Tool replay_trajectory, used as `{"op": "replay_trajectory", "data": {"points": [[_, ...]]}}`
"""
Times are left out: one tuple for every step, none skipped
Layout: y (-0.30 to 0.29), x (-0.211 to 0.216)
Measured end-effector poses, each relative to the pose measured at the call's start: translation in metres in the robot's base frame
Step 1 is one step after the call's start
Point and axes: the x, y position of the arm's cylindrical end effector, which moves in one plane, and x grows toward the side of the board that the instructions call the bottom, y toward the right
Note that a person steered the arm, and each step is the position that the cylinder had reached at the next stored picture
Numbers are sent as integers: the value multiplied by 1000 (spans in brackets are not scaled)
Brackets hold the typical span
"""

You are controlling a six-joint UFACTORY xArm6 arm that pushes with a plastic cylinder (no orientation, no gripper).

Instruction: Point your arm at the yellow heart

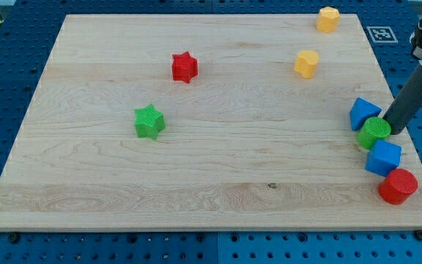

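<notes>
The yellow heart point(306, 64) lies on the wooden board point(196, 183) in the upper right part. My tip point(392, 133) is at the board's right edge, below and to the right of the heart and well apart from it. The tip sits right beside a green cylinder point(373, 132), on its right side. A blue triangular block point(363, 113) lies just to the upper left of the tip.
A yellow hexagon point(328, 18) lies at the top right. A red star point(184, 67) and a green star point(149, 121) lie left of centre. A blue cube point(382, 157) and a red cylinder point(398, 185) lie below the tip near the right edge.
</notes>
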Motion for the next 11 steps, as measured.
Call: {"op": "replay_trajectory", "data": {"points": [[0, -3], [0, -22], [-6, -48], [-53, -72], [-114, -78], [-145, -105], [-149, -146], [-149, -147], [-149, -156], [-149, -164], [-147, -164]]}}
